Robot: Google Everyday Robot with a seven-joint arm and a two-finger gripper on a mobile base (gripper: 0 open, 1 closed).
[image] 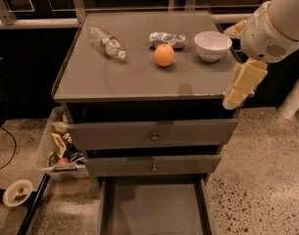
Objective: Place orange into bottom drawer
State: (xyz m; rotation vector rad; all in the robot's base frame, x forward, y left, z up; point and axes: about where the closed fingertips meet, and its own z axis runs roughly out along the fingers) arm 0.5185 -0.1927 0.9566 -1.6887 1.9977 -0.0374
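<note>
- My tool point(242, 85) hangs off the right edge of the counter point(114, 80), near the front right corner, well above the level of the top surface.
- It is the cream-coloured piece below my white arm point(275, 27). It holds nothing, and it is open.
- The orange point(164, 56) sits on the counter, towards the back and a little right of centre, well apart from my tool.
- Just behind the orange lies a crumpled packet point(167, 39), silvery, close to the fruit; I cannot tell whether they touch.
- A white bowl point(212, 45) stands upright to the right of the orange, between it and my arm.
- A plastic bottle point(107, 42) lies on its side at the back left of the counter, its cap towards the front.
- Under the top, the upper drawer point(114, 133) and the middle drawer point(119, 165) each show a grey front with a small round knob.
- The bottom drawer point(154, 209) is pulled out towards the camera, its flat grey floor bare.
- A clear bin point(47, 148) with mixed clutter sits against the cabinet's left side on the speckled floor point(259, 180).
</note>
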